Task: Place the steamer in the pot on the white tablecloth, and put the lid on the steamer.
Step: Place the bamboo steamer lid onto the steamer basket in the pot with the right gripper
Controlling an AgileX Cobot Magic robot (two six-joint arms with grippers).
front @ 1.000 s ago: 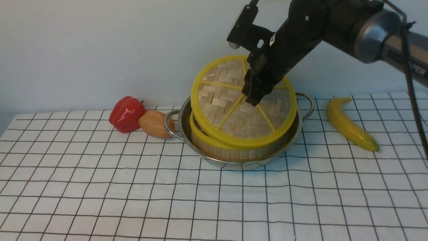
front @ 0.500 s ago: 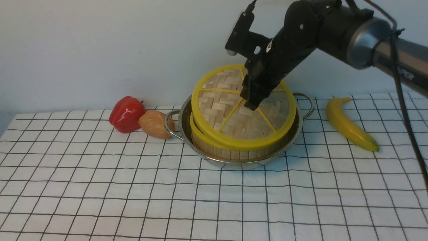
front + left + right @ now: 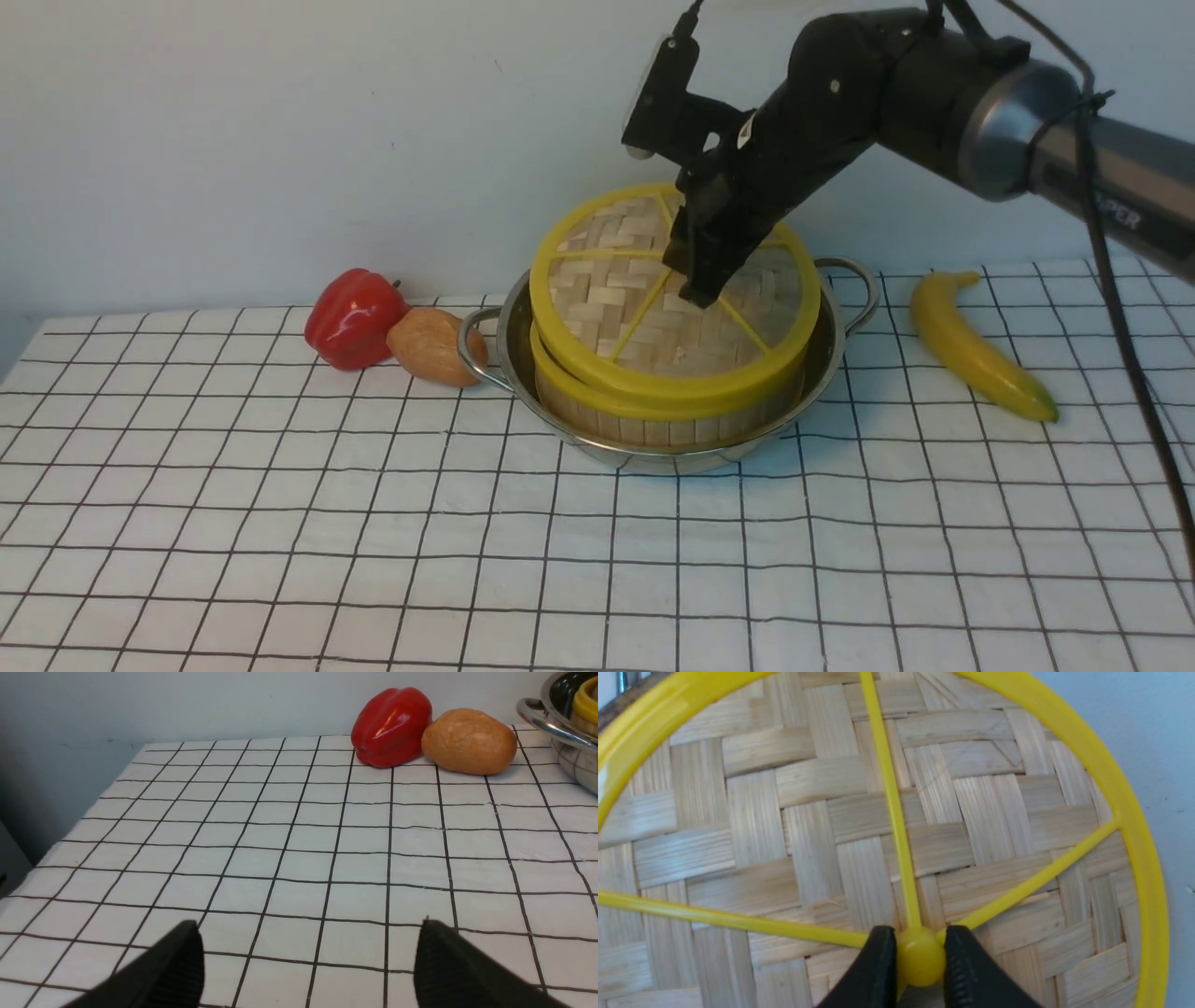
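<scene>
The steamer [image 3: 653, 420] sits inside the shiny pot [image 3: 523, 327] on the white tablecloth [image 3: 373, 523]. The lid [image 3: 607, 299], a woven disc with yellow rim and spokes, is tilted over the steamer, its far edge higher than its near edge. My right gripper [image 3: 700, 291] is shut on the lid's small yellow centre hub [image 3: 920, 961], one black finger on each side. My left gripper [image 3: 308, 961] is open low over bare cloth, left of the pot [image 3: 560, 732], holding nothing. The steamer's contents are hidden under the lid.
A red bell pepper [image 3: 353, 317] and a brown potato-like item [image 3: 431, 347] lie just left of the pot's handle. A yellow banana [image 3: 976, 345] lies to the pot's right. A pale wall stands close behind the pot.
My right gripper has lowered the lid a little toward the steamer and lessened its tilt. The left gripper has stayed still.
</scene>
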